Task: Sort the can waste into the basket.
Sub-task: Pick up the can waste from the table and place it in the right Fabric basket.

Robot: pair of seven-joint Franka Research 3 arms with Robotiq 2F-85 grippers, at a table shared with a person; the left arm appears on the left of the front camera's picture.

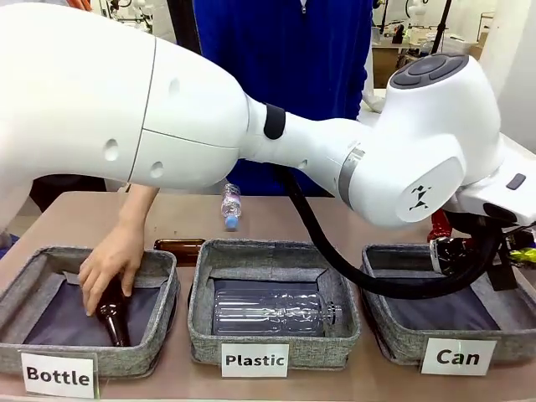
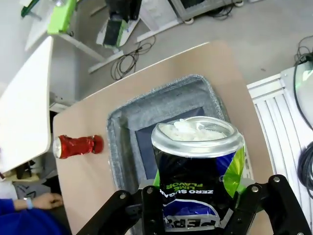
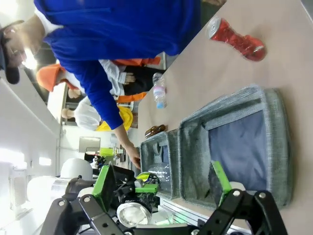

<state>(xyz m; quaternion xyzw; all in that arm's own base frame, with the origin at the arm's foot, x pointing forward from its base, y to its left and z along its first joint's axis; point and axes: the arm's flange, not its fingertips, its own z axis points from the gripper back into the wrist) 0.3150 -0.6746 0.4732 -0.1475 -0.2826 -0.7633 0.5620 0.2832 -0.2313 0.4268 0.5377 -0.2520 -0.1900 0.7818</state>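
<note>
Left wrist view: left gripper (image 2: 198, 198) clamps dark blue metal drink can with silver top (image 2: 195, 156), upright, above grey fabric rectangular basket labelled "Can" (image 2: 146, 105). Shiny red dented can (image 2: 78, 146) lies on tan table (image 2: 88, 191) beside basket. Right gripper (image 3: 161, 183) jaws wide, empty.
</note>
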